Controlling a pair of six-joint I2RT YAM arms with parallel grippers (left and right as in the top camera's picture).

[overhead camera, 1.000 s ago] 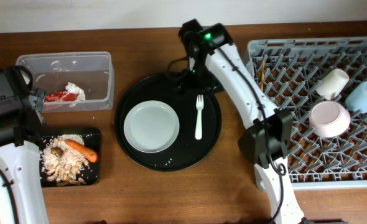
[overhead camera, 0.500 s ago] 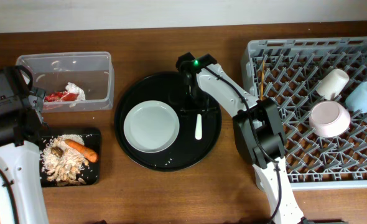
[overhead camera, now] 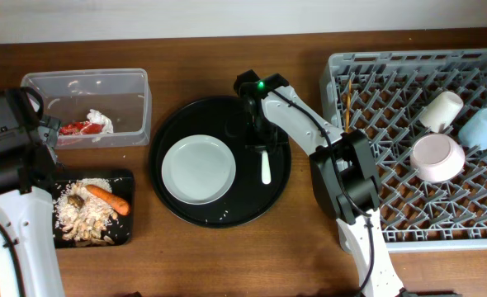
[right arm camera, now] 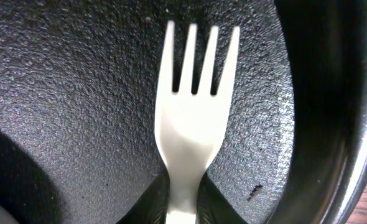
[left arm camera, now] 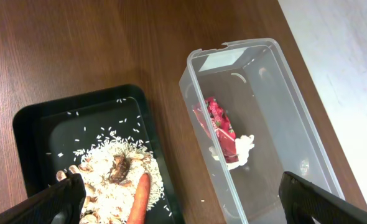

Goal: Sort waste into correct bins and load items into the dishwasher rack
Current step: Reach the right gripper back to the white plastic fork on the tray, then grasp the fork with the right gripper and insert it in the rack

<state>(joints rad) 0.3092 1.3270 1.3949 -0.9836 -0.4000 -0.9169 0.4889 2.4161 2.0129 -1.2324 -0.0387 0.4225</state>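
My right gripper (right arm camera: pixel 182 208) is shut on the neck of the white plastic fork (right arm camera: pixel 196 112), which lies tines away from me on the round black tray (overhead camera: pixel 163 124). Overhead, the fork's handle (overhead camera: pixel 266 169) sticks out below the gripper (overhead camera: pixel 262 139), beside the pale grey plate (overhead camera: pixel 199 169). My left gripper (left arm camera: pixel 183 186) hangs open above the gap between the shallow black tray (left arm camera: pixel 40 124), holding rice (left arm camera: pixel 102 162), a carrot (left arm camera: pixel 139 199) and a brown lump (left arm camera: pixel 118 167), and the clear tub (left arm camera: pixel 308 124), holding a red wrapper (left arm camera: pixel 218 118) and a napkin (left arm camera: pixel 239 149).
The grey dishwasher rack (overhead camera: pixel 392 214) fills the right side. It holds a pink bowl (overhead camera: pixel 438 157), a white cup (overhead camera: pixel 441 110), a light blue cup (overhead camera: pixel 481 128) and chopsticks (overhead camera: pixel 347 99) at its left edge. A few rice grains lie on the round tray.
The right arm came down onto the fork and its jaws closed on the fork's neck. The round tray with the plate shifted slightly left. The left arm stayed still.
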